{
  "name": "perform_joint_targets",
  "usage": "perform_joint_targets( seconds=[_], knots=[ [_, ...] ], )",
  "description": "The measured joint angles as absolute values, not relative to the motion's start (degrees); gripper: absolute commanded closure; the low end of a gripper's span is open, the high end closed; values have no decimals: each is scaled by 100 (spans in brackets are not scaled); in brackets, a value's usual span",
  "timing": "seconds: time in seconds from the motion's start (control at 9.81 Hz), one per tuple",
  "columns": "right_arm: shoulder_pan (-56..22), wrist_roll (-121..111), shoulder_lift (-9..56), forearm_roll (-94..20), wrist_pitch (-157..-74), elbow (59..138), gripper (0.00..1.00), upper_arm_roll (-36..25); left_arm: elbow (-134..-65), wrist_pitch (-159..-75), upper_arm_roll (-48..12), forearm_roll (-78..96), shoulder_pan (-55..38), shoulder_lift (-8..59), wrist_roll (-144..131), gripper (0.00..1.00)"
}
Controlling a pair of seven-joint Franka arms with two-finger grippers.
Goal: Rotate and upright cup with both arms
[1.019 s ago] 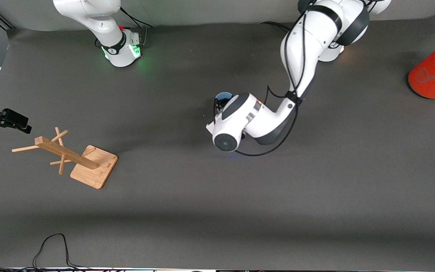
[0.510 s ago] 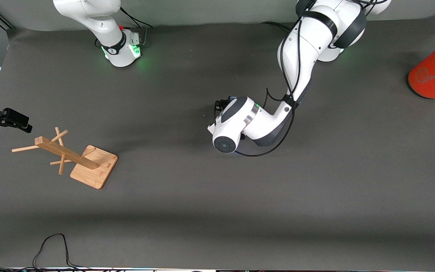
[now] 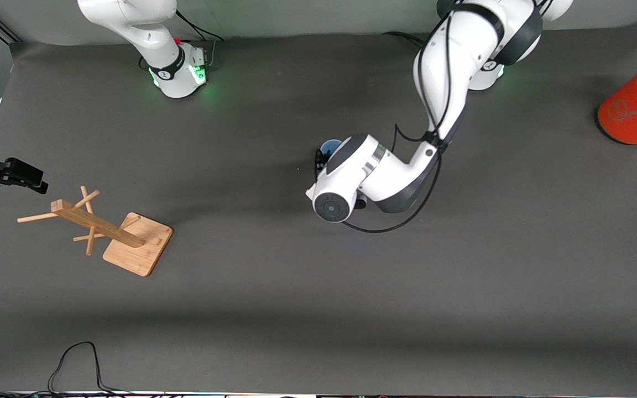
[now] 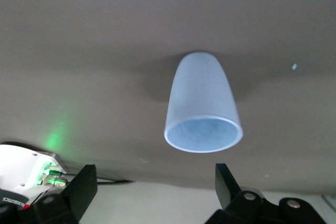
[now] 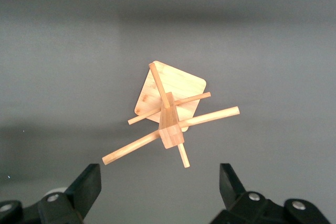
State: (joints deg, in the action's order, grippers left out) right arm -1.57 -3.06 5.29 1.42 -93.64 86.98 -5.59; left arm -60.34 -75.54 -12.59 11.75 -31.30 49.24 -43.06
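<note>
The cup [image 4: 203, 104] stands on the table [image 3: 318, 287] near the middle, a little toward the left arm's end; in the front view only a sliver of its blue mouth [image 3: 329, 146] shows past the left arm's wrist. In the left wrist view the mouth faces the camera and the narrow base sits on the table, so it looks upright already.

The left gripper [image 4: 152, 184] hangs over the cup with its fingers [image 4: 84, 187] spread wide and nothing between them; they are clear of the cup.

The right gripper [image 5: 160, 190] waits over the wooden rack [image 5: 169, 114] at the right arm's end of the table, fingers wide and empty.

My judgement: the uprighting step seems done, and this is the release or checking stage. The next move calls for the left arm to lift straight away without brushing the rim, since a light cup tips easily.

An orange cylinder [image 3: 636, 105] lies at the table's edge by the left arm's end, well apart.
</note>
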Motion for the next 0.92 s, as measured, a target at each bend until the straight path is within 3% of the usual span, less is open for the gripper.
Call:
perform_joint_targets(
  seconds=[0.51, 0.92],
  knots=[
    [-160, -306, 530, 142, -9363, 8698, 0, -553, -5793, -7873, -1210, -216, -1182, 3685, -3664, 0],
    [-160, -306, 530, 142, -9363, 8698, 0, -552, -6957, -8620, -1213, -850, -54, 2767, -1653, 0]
  ],
)
